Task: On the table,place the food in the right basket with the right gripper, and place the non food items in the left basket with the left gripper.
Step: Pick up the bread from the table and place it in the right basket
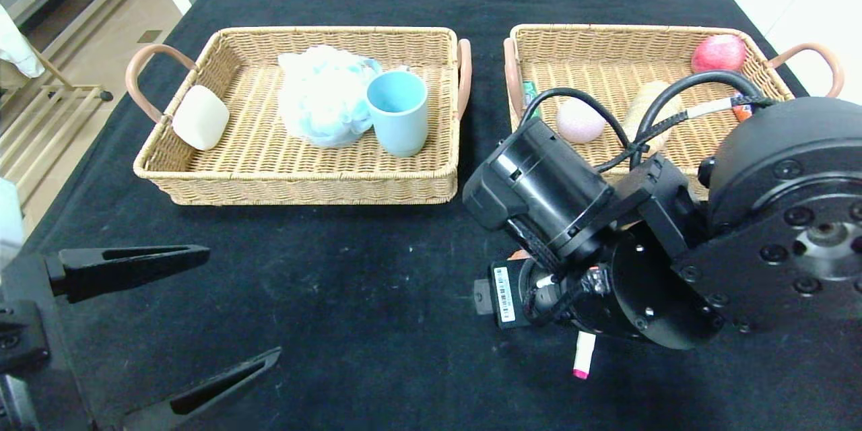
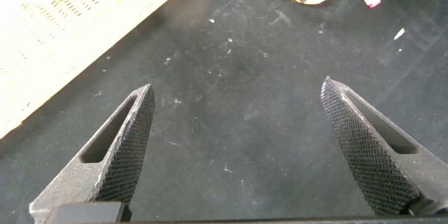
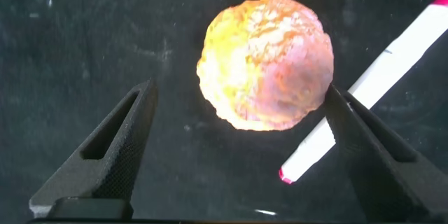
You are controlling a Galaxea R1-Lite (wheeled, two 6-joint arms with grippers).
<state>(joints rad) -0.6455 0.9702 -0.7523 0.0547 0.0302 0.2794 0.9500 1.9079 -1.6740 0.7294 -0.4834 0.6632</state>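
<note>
Orange and pink, with a rough crumbly skin, the round piece of food (image 3: 264, 61) lies on the black tablecloth (image 1: 350, 283) in front of the right basket (image 1: 609, 37), and I have the right gripper (image 3: 241, 154) hanging over it with its fingers spread wide, one to each side, neither visibly touching it. I judge this is the line-up before closing, so that the jaws can pinch it across its middle. Just beside it, and close against one finger, lies a white marker with a pink cap (image 3: 364, 87); in the head view only its capped end (image 1: 583, 355) pokes out below my right arm, which hides the food itself. I take the marker for a non-food item meant for the other side, and its nearness is a risk: a careless close could nudge it or catch it too. The right basket already holds a red apple (image 1: 718, 52), a pale pink ball (image 1: 579, 120) and a beige item half hidden behind cables. The left basket (image 1: 303, 182) holds a white soap (image 1: 201, 117), a blue-white bath puff (image 1: 323, 94) and a blue cup (image 1: 398, 112). My left gripper (image 1: 225, 306) waits raised near the table's near left edge, fingers spread and holding nothing.
</note>
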